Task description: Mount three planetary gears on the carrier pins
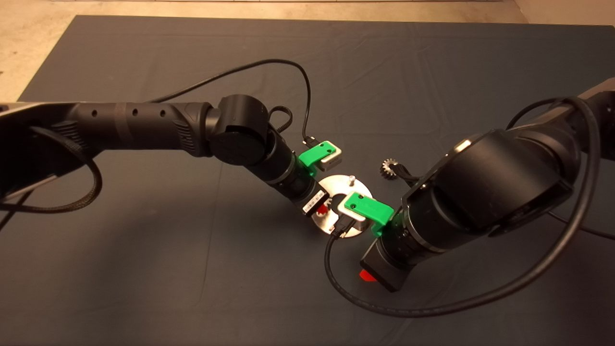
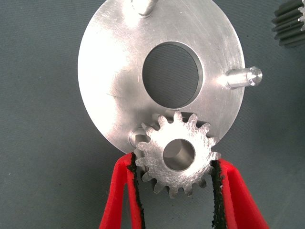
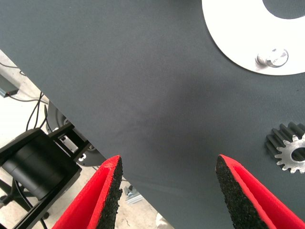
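Silver gear (image 2: 177,155) in left tool (image 2: 174,167), over disc (image 2: 114,81), spare gear (image 1: 388,168) nearby

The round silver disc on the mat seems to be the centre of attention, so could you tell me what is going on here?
The left pincer holds a small silvery toothed gear over the edge of the flat round silver disc, above one of its short metal pins but not yet seated. The other two pins are bare. The right pincer hovers open beside the disc, and another gear lies on the dark mat.

No readable text anywhere. A small white sticker (image 1: 314,198) on the left arm's wrist, mid-frame, carries print too small to read.
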You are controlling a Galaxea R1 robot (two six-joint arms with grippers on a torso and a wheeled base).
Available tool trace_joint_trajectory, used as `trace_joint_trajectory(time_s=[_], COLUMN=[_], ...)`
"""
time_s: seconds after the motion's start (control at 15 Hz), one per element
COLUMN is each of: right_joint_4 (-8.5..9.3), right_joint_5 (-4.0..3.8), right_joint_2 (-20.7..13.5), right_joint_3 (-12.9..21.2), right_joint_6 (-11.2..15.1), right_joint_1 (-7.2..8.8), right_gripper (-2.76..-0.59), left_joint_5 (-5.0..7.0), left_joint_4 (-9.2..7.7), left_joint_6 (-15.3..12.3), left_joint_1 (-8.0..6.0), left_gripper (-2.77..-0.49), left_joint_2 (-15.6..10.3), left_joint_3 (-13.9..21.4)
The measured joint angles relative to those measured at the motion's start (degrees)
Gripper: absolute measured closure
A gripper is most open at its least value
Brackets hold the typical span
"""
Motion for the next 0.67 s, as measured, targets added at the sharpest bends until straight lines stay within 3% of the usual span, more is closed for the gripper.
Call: trace_joint_trajectory(time_s=[0.67], right_joint_4=[0.04], right_joint_5=[0.05], right_joint_2=[0.3], right_joint_3=[0.0], right_joint_6=[0.0], right_joint_1=[-0.01], right_gripper=[-1.44], left_joint_5=[-1.16], left_joint_4=[1.05], left_joint_6=[0.1], left_joint_1=[0.63], left_gripper=[-0.55], left_joint_2=[-0.2], left_joint_3=[0.0])
